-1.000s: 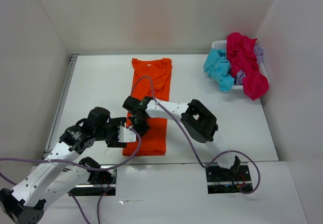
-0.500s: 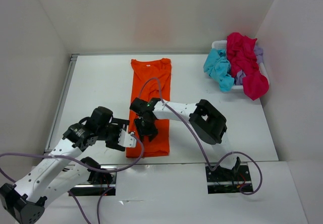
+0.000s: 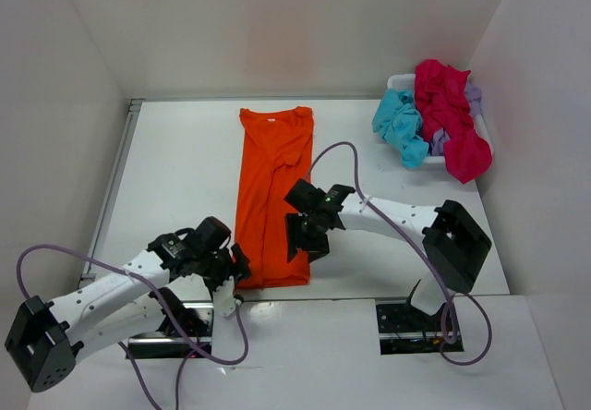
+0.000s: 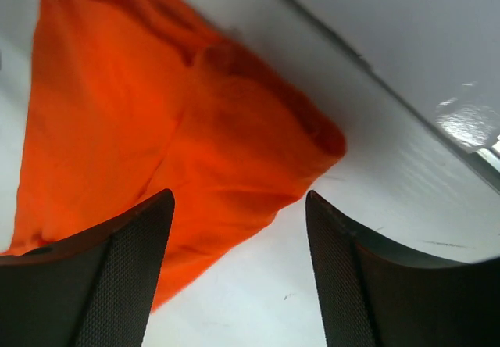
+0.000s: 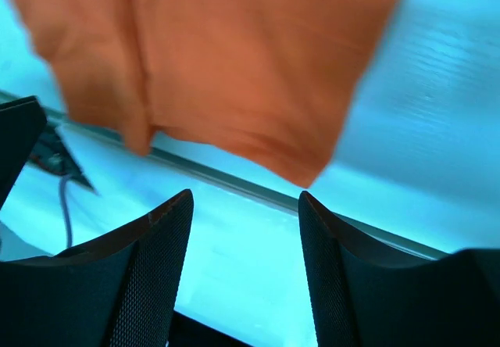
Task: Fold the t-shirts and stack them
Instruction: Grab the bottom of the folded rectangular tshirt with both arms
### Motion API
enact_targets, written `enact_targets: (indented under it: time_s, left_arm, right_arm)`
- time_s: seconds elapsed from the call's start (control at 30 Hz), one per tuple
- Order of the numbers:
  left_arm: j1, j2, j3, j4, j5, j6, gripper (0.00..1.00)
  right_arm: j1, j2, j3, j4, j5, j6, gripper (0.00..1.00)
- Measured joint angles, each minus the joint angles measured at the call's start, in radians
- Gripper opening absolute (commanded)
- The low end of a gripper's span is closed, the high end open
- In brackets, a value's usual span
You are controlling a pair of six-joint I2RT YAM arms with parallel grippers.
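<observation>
Four t-shirts: one bright orange t-shirt (image 3: 272, 198) of soft cloth, one turquoise blue t-shirt (image 3: 399, 128), one magenta-red t-shirt (image 3: 448, 114), one pale lavender t-shirt (image 3: 475, 96).
One on the table: the orange t-shirt lies flat on the white table (image 3: 175, 170), left of centre. It is folded lengthways into a long narrow strip, with the collar at the far end and the hem close to the near edge.
Three in the basket: the turquoise blue, magenta-red and pale lavender t-shirts are heaped unfolded. The turquoise blue one hangs over the left rim, the magenta-red one lies on top and spills over the near side, and the lavender one is mostly buried.
One basket: a white plastic mesh basket (image 3: 399, 81) stands in the far right corner of the table, well apart from the orange t-shirt.
Two grippers: both have black fingers and both are at the near end of the orange t-shirt.
Left gripper (image 4: 240, 198): the jaws are spread wide with nothing between them. It is low at the near left corner of the orange t-shirt, and whether a finger touches the cloth cannot be told.
Right gripper (image 5: 244, 198): the jaws are apart and hold nothing. It hangs over the right side of the strip near the hem, and the fingertips are clear of the cloth in the wrist view.
</observation>
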Motion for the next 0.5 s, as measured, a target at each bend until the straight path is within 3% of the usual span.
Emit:
enact_targets:
  time_s: [0.27, 0.5]
  left_arm:
    - [-0.082, 0.020, -0.058, 0.022, -0.023, 0.143, 0.65]
    - [-0.209, 0.163, -0.050, 0.016, -0.114, 0.188, 0.63]
  right_arm:
    - [-0.008, 0.000, -0.085, 0.017, 0.005, 0.022, 0.62]
    - [-0.017, 0.000, -0.092, 0.027, 0.004, 0.017, 0.62]
